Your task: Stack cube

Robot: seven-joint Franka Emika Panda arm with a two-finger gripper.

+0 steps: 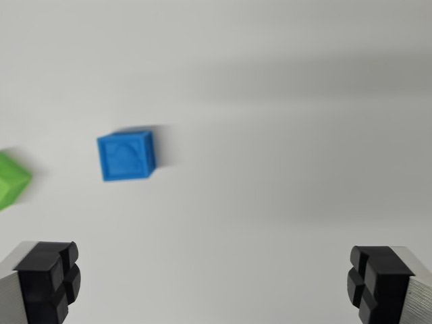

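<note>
A blue cube [126,154] rests on the white surface in the wrist view's left half, slightly blurred. A green cube [11,179] lies at the far left edge, partly cut off by the frame. My gripper [214,283] hangs above the surface at the bottom of the view, open wide with nothing between its black fingertips [50,280]. Both cubes lie ahead of the left fingertip, apart from each other.
A plain white tabletop [283,135] fills the view, with soft grey shadow bands across its upper part.
</note>
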